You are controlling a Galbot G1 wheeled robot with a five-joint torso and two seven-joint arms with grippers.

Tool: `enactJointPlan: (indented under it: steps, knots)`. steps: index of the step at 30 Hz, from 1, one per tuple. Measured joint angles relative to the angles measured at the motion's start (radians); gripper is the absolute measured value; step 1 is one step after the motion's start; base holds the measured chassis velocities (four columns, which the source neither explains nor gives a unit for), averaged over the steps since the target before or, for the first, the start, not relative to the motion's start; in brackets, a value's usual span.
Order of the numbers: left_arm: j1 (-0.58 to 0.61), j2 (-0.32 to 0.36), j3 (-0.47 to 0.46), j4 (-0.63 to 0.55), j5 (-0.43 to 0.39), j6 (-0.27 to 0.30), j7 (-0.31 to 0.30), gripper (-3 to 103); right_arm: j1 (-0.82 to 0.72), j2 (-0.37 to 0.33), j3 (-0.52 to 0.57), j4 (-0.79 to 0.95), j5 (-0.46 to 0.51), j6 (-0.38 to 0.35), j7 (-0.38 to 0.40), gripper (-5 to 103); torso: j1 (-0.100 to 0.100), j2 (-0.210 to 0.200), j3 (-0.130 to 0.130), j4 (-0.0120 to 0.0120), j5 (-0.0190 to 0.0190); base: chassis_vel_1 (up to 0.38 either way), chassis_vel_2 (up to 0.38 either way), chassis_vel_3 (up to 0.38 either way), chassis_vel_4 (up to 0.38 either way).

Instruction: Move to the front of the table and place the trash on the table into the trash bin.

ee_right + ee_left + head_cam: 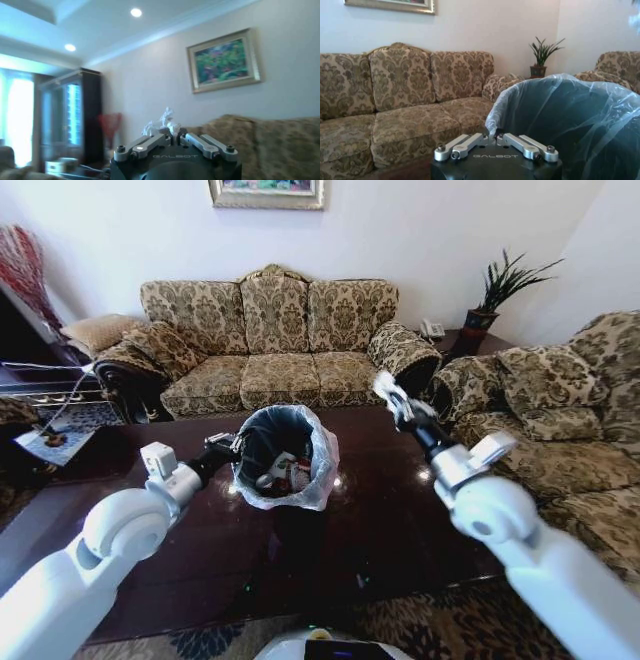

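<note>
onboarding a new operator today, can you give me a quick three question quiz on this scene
1. True or false: the trash bin stands on the table.
2. Which claw holds a crumpled white wrapper? A) left claw B) right claw
3. Fill in: the left claw is shut on the bin's ____.

Key:
1. True; it stands on the dark top in front of the sofa.
2. B; the right claw is raised to the right of the bin with the wrapper in its tips.
3. Rim, where the bag bunches over.
</note>
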Motion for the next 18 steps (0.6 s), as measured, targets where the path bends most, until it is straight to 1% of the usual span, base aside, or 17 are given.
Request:
enactJointPlan:
  steps: [1,2,3,4,5,6,7,9,10,11,12,13,14,15,18]
  knots:
    - [-0.006,0.007,0.005,0.006,-0.002,0.001,0.002,3,0.072,0.009,-0.038,-0.002,0.054,-0.026,-0.005,2,0.000,0.000,0.000,-0.0001,0.0000,0.000,0.000,0.000,0.000]
    - [-0.006,0.007,0.005,0.006,-0.002,0.001,0.002,3,0.072,0.009,-0.038,-0.002,0.054,-0.026,-0.005,2,0.000,0.000,0.000,-0.0001,0.0000,0.000,0.000,0.000,0.000]
    - [-0.009,0.014,0.007,0.012,-0.003,0.002,0.007,3,0.154,0.027,-0.091,-0.011,0.095,-0.040,-0.006,2,0.000,0.000,0.000,-0.0002,0.0001,0.000,0.000,0.000,0.000]
    - [-0.008,0.018,0.006,0.015,-0.003,0.003,0.010,3,0.252,0.052,-0.165,-0.026,0.129,-0.050,-0.001,2,0.000,0.000,0.000,0.0008,0.0000,0.000,0.000,0.000,0.000]
    - [-0.006,0.020,0.003,0.016,-0.004,0.004,0.010,3,0.296,0.066,-0.206,-0.033,0.145,-0.052,0.005,2,0.000,0.000,0.000,0.0008,-0.0005,0.000,0.000,0.000,0.000]
    - [-0.003,0.025,-0.003,0.016,-0.005,0.005,0.011,3,0.382,0.093,-0.309,-0.039,0.177,-0.054,0.016,2,0.000,0.000,0.000,0.0014,-0.0006,0.000,0.000,0.000,0.000]
    - [-0.003,0.025,-0.003,0.016,-0.005,0.005,0.011,3,0.382,0.093,-0.309,-0.039,0.177,-0.054,0.016,2,0.000,0.000,0.000,0.0014,-0.0006,0.000,0.000,0.000,0.000]
    - [-0.002,0.029,-0.007,0.017,-0.006,0.005,0.010,3,0.429,0.109,-0.388,-0.039,0.183,-0.057,0.018,2,0.000,0.000,0.000,0.0013,-0.0005,0.000,0.000,0.000,0.000]
    - [-0.002,0.030,-0.008,0.017,-0.007,0.006,0.010,3,0.451,0.119,-0.440,-0.039,0.179,-0.063,0.014,2,0.000,0.000,0.000,0.0011,-0.0004,0.000,0.000,0.000,0.000]
    - [-0.004,0.030,-0.011,0.017,-0.009,0.006,0.008,3,0.468,0.134,-0.512,-0.043,0.148,-0.072,0.010,2,0.000,0.000,0.000,0.0004,-0.0005,0.000,0.000,0.000,0.000]
    - [-0.004,0.030,-0.011,0.017,-0.009,0.006,0.008,3,0.468,0.134,-0.512,-0.043,0.148,-0.072,0.010,2,0.000,0.000,0.000,0.0004,-0.0005,0.000,0.000,0.000,0.000]
    - [-0.004,0.029,-0.013,0.017,-0.010,0.006,0.006,3,0.469,0.139,-0.536,-0.047,0.131,-0.077,0.009,2,0.000,0.000,0.000,0.0001,-0.0003,0.000,0.000,0.000,0.000]
    - [-0.004,0.027,-0.019,0.017,-0.010,0.006,0.002,3,0.464,0.152,-0.574,-0.052,0.101,-0.102,0.011,-1,0.000,0.000,0.000,0.0002,0.0003,0.000,0.000,0.000,0.000]
    - [-0.004,0.027,-0.019,0.017,-0.010,0.006,0.002,3,0.464,0.152,-0.574,-0.052,0.101,-0.102,0.011,-1,0.000,0.000,0.000,0.0002,0.0003,0.000,0.000,0.000,0.000]
    - [-0.004,0.021,-0.022,0.015,-0.011,0.007,-0.001,3,0.439,0.160,-0.616,-0.057,0.053,-0.126,0.017,15,0.000,0.000,0.000,0.0002,0.0002,0.000,0.000,0.000,0.000]
